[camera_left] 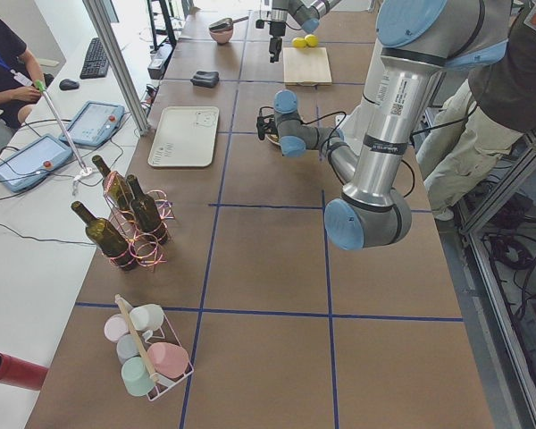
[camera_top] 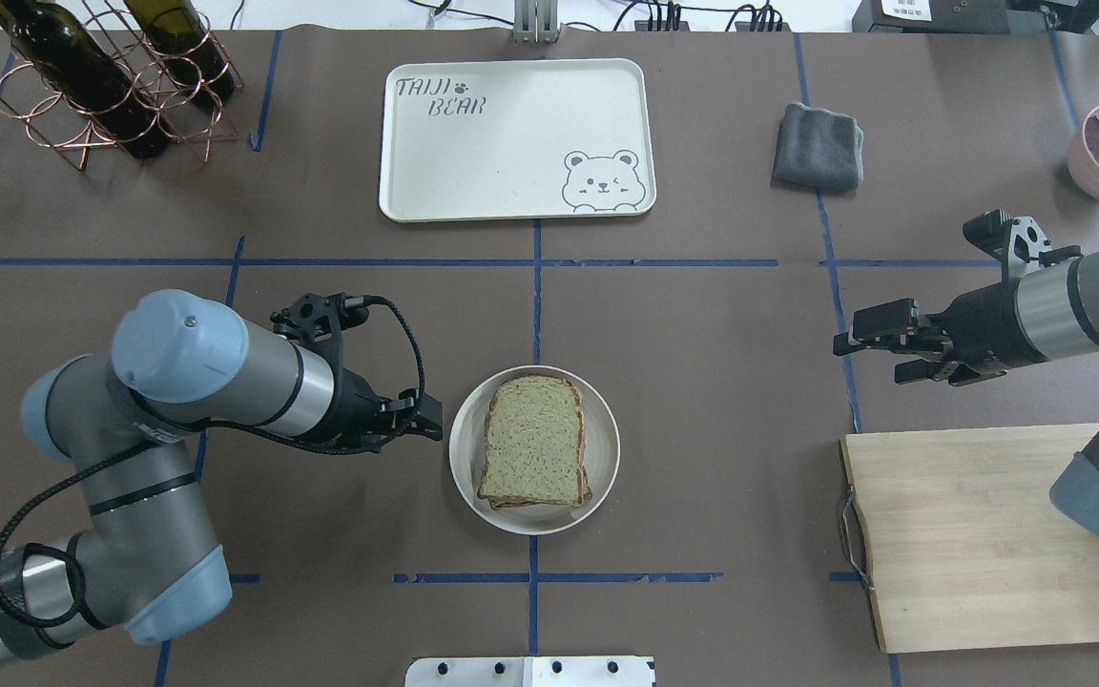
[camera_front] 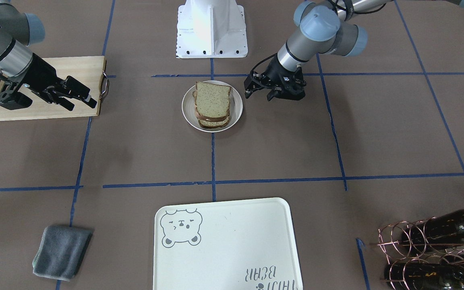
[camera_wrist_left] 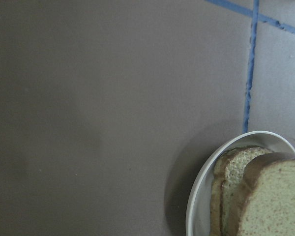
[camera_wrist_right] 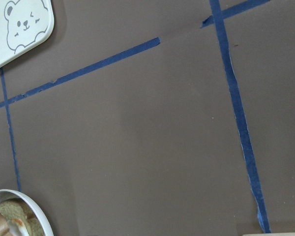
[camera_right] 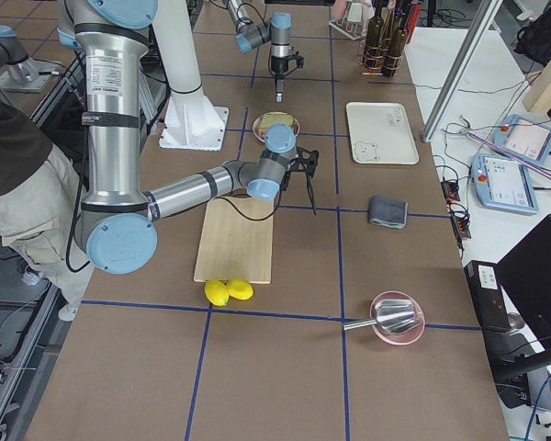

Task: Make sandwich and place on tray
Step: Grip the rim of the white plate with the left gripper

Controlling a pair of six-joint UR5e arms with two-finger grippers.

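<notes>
plate [camera_top: 462,448]: small, round, white, table centre
cutting board [camera_top: 979,534]: wooden, metal handle
cloth [camera_top: 818,146]: grey, folded
wine rack [camera_top: 101,86]: copper wire, dark bottles
lemons [camera_right: 228,291]: two, beside board

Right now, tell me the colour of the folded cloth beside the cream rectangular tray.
Folded cloth: dark grey, clearest in overhead exterior view.

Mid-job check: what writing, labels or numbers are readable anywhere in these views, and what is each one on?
"TAIJI BEAR", with a paw print after TAIJI: grey lettering in one corner of the tray.
left arm's sticker: too small to read.
right arm's sticker: too small to read.
No other text is legible.
</notes>
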